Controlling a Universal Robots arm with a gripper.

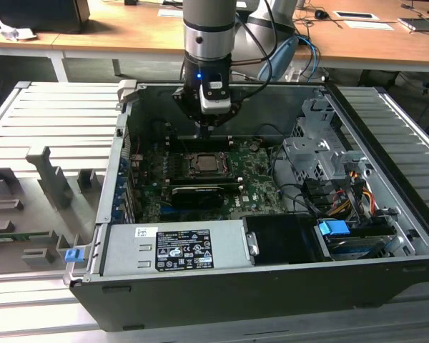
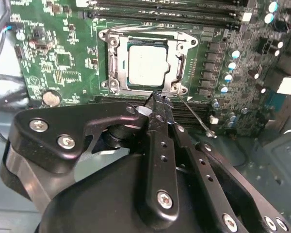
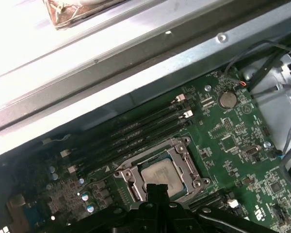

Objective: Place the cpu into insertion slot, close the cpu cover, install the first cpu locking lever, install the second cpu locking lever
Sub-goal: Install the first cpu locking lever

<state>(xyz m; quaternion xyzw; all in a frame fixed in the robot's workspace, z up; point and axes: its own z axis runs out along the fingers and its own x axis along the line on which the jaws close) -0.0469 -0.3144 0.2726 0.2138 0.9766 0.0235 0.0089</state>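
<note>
The grey-and-black robot arm (image 1: pixel 209 43) is reaching down into the open black desktop computer case (image 1: pixel 272 293), and its black two-finger gripper (image 1: pixel 206 128) is hanging right over the green motherboard (image 2: pixel 58 58).

In both wrist views the small square silvery-grey cpu (image 2: pixel 146 65) (image 3: pixel 161 175) is sitting inside the square black insertion slot (image 1: pixel 209 165), near the middle of the board. The thin silver-grey cpu cover (image 2: pixel 113 63) is lying flat around the chip, and the chip's metal top is showing through the cover's big central window.

In the second wrist view the gripper (image 2: pixel 160 98) is pointing at the socket's edge, and its fingers (image 2: pixel 157 145) are pressed together at the tips. They are not pinching anything. Just beside those tips, a thin bare metal lever rod (image 2: pixel 196 119) is angling away from the socket corner and out over the board.

In the first wrist view the gripper (image 3: pixel 156 188) is covering the near edge of the cover, long black memory slots (image 3: pixel 136 131) are running alongside the socket, and a round silver coin battery (image 3: pixel 227 99) is sitting well apart from it.

In the exterior view a grey power supply box (image 1: pixel 171 246) is filling the case's near side.
</note>
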